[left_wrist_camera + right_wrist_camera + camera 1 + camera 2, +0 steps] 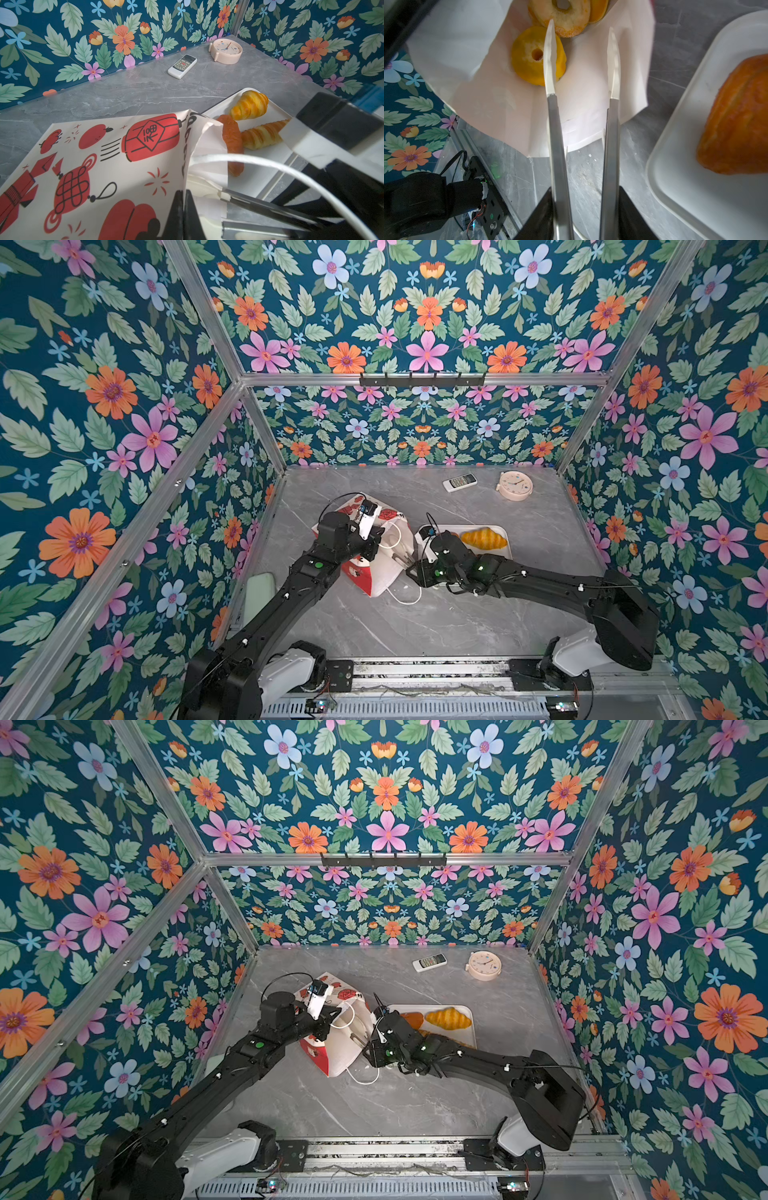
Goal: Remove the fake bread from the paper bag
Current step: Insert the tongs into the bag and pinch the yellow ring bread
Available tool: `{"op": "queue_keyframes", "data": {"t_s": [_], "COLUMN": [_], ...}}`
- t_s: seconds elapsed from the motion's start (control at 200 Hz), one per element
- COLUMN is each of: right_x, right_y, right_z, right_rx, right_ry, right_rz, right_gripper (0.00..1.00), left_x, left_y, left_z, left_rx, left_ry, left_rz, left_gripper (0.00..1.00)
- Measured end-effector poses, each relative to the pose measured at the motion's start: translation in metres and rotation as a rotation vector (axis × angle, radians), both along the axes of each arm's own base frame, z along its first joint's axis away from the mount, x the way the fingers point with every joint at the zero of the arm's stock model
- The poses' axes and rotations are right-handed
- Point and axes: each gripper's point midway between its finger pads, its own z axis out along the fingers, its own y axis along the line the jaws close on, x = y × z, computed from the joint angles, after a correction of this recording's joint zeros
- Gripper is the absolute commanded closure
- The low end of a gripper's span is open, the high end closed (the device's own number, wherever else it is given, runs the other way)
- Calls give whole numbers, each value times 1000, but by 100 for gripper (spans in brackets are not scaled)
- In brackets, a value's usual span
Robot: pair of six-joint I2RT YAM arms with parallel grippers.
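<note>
Bag (386, 572) (340, 1052) lies on its side mid-table in both top views. Its mouth faces the tray (490, 526) (467, 1011), which is just beside it on the right.

Left gripper (185, 199): jaws fully closed, pinching the bag's upper mouth edge so the paper is lifted off the table. A white cord handle (270, 166) loops across in front of the left wrist camera.

Right gripper (581, 25) (405, 561): long fingers reach into the bag mouth, just above the lower flap. The jaws are partly apart with nothing between them, so there is no grip. In the right wrist view one white fingertip (550, 62) overlaps the yellow donut (527, 62); can't tell if it touches.

Inside the bag:
- The yellow donut sits near the mouth.
- A sugared donut (571, 20) lies deeper in, touching the yellow one.
- Behind that, only the edge of one more orange piece (599, 10) is visible.

On the tray:
- A croissant (484, 538) (249, 106).
- A horn roll (261, 135).
- A brown bun (231, 141) (737, 116), which is nearest the bag. The horn roll touches it.

Remote (459, 482) and clock (515, 485) are at the back edge, well apart from the rest.
</note>
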Motion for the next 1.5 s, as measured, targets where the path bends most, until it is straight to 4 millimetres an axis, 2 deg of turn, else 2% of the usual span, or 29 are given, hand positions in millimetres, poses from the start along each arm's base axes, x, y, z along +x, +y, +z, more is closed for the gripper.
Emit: {"op": "queue_keyframes", "data": {"t_s": [0.085, 0.43, 0.64, 0.795, 1.09, 1.285, 1.5], "right_x": [-2, -12, -9, -7, -1, 4, 8], "right_y": [8, 16, 26, 31, 47, 58, 63], "right_z": [-3, -12, -15, -30, -36, -31, -29], "right_rx": [9, 8, 22, 24, 95, 153, 167], "right_ry": [14, 60, 93, 154, 237, 273, 296], "right_rz": [33, 125, 158, 174, 210, 230, 227], "right_gripper": [56, 54, 54, 54, 54, 57, 70], "left_x": [3, 4, 1, -1, -5, -5, -4], "left_y": [-2, -3, -3, -3, -2, -2, -2], "left_z": [0, 5, 5, 6, 12, 13, 9], "left_rx": [-3, -17, -21, -25, -35, -38, -38], "left_ry": [-3, -20, -23, -26, -46, -54, -46], "left_rz": [-2, -5, -11, -19, -21, -18, -18], "left_gripper": [100, 100, 100, 100, 100, 100, 100]}}
